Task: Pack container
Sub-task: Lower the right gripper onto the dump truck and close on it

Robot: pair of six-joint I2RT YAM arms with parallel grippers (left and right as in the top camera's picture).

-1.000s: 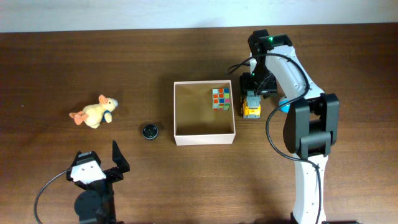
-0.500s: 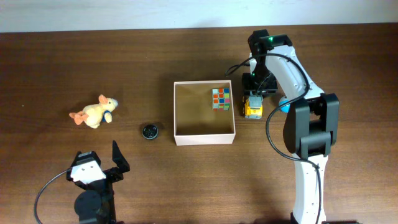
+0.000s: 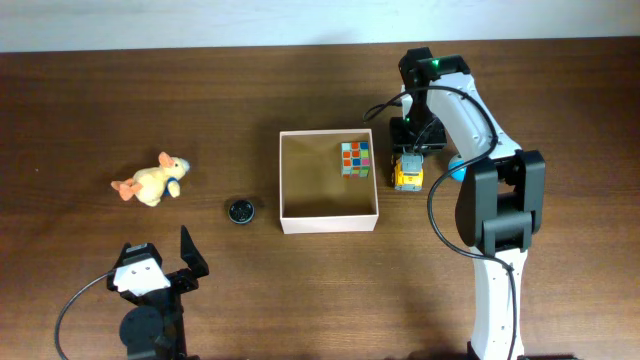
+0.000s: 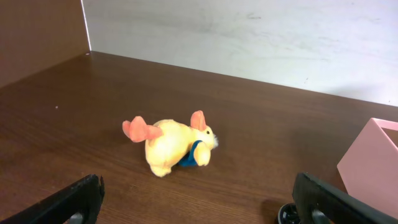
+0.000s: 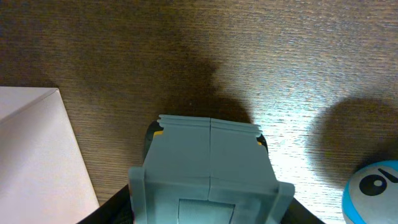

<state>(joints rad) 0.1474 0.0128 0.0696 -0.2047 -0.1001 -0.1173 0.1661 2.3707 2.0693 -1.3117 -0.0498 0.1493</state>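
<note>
The container (image 3: 330,222) sits mid-frame in the overhead view, with a puzzle cube (image 3: 355,158) inside at its upper-right corner and a toy truck (image 3: 405,177) just outside its right wall. Near its lower-left corner lies a small round object (image 3: 240,211). A plush duck (image 3: 152,182) lies farther left, well apart.

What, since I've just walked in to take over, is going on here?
The right claw hangs over a yellow-and-grey toy truck beside the square white cardboard box, which holds a multicoloured puzzle cube; its grip is unclear. The left claw sits open, holding nothing. A yellow plush duck and small black round object lie outside it.
</note>
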